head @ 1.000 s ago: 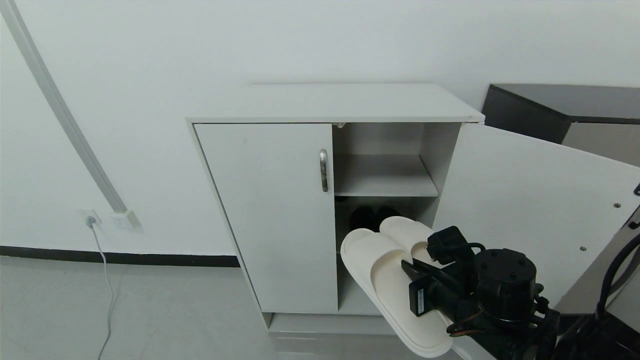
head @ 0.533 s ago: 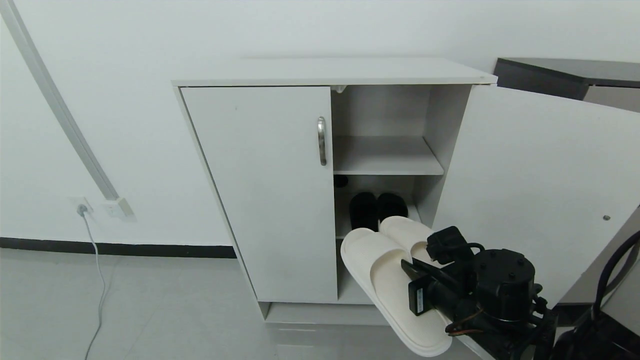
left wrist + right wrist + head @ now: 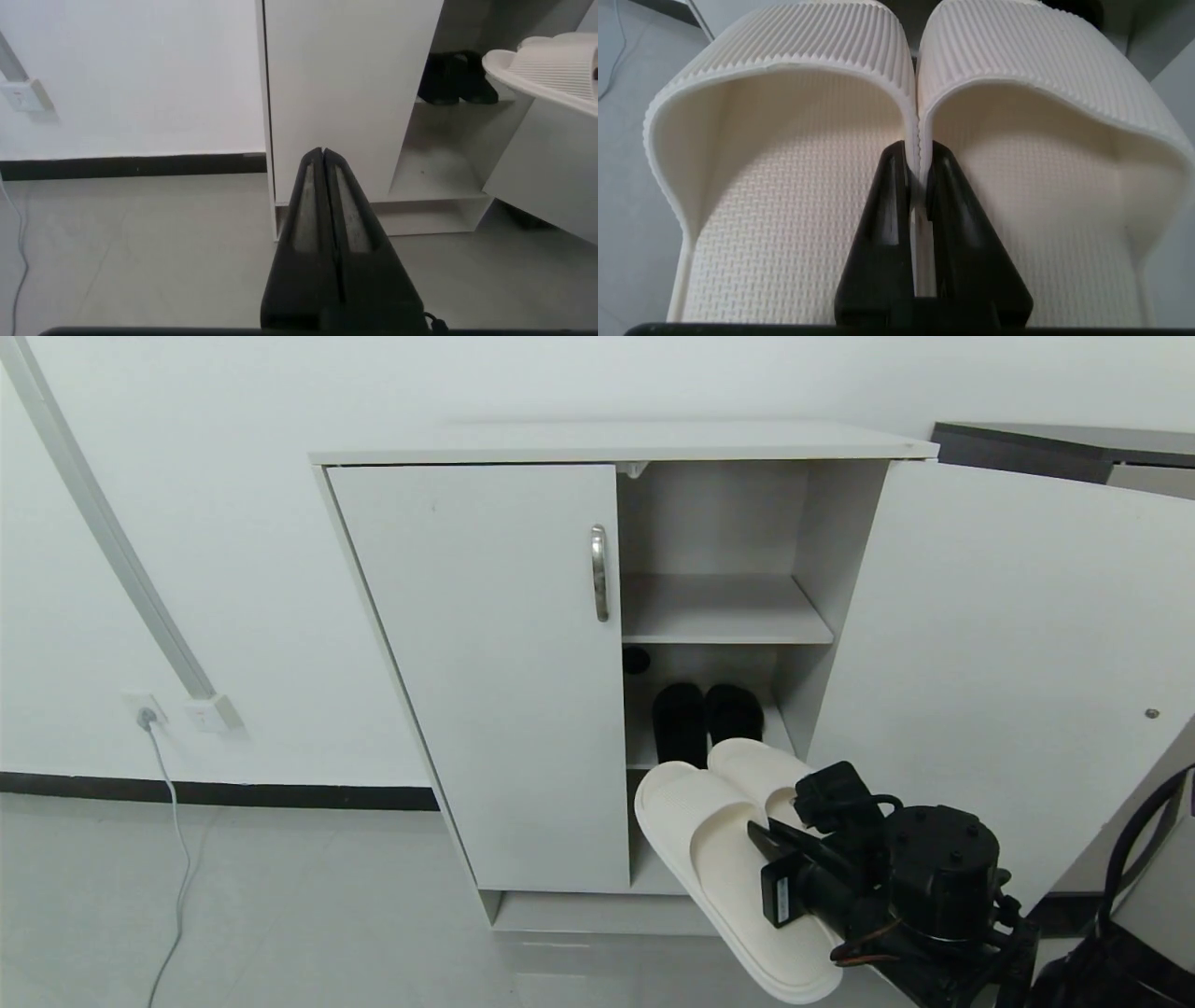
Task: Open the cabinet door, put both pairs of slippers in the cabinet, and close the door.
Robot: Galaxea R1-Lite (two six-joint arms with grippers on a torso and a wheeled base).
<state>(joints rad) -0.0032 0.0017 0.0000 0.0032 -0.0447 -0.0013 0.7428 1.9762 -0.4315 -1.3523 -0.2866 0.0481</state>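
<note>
while the right gripper (image 3: 780, 845) holds the white slippers (image 3: 709, 845) at the near right of the head view, the cabinet (image 3: 616, 441) stands just beyond them with its right door (image 3: 990, 644) swung wide and its left door (image 3: 485, 672) shut. the black slippers (image 3: 705, 719) already sit on the middle shelf inside, toes toward the back. the white pair's long axis runs from the fingers at the heel end to toes pointing far and a little left, straight at the opening, so i judge the coming move to be a forward push by the right arm, which is the nearer one. the lowest compartment is partly hidden behind the white pair, and the right one's heel is covered by the wrist.

from the left wrist, the left gripper (image 3: 322, 201) hangs low over the floor, nearer than the cabinet, fingers pressed together on nothing. the white slippers (image 3: 556, 65) are cut off at the edge, and the black slippers (image 3: 458, 79) show in the opening.

from the right wrist, the right gripper (image 3: 920, 196) pinches narrow on the two touching inner walls of the white slippers (image 3: 785, 187), side by side. what lies beyond the toes is hard to make out.
</note>
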